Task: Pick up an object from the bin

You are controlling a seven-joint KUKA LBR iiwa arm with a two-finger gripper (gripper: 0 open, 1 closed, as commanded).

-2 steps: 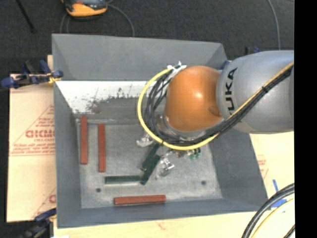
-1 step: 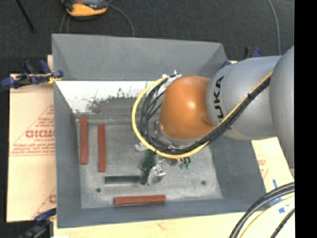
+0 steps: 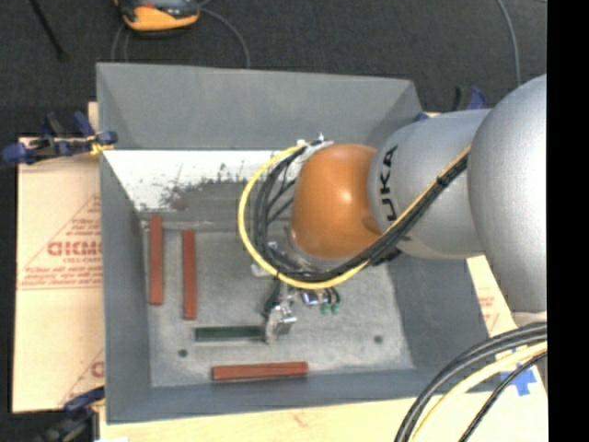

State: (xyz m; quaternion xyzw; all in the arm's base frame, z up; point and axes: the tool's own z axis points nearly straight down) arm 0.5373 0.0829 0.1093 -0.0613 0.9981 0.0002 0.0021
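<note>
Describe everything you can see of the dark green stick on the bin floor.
The dark green stick is a thin, straight bar with a flat, matte look, possibly painted wood or plastic. It lies flat on the bin's grey floor, lengthwise left to right, toward the view's lower edge. Its right end runs up to the gripper; whether they touch cannot be told. A red-brown bar lies parallel just below it in the view, apart from it.

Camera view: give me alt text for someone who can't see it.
A robot arm reaches from the right into a grey metal bin, its gripper at the right end of a dark green bar. Three red-brown bars lie nearby: two side by side at left, one near the front wall.
</note>
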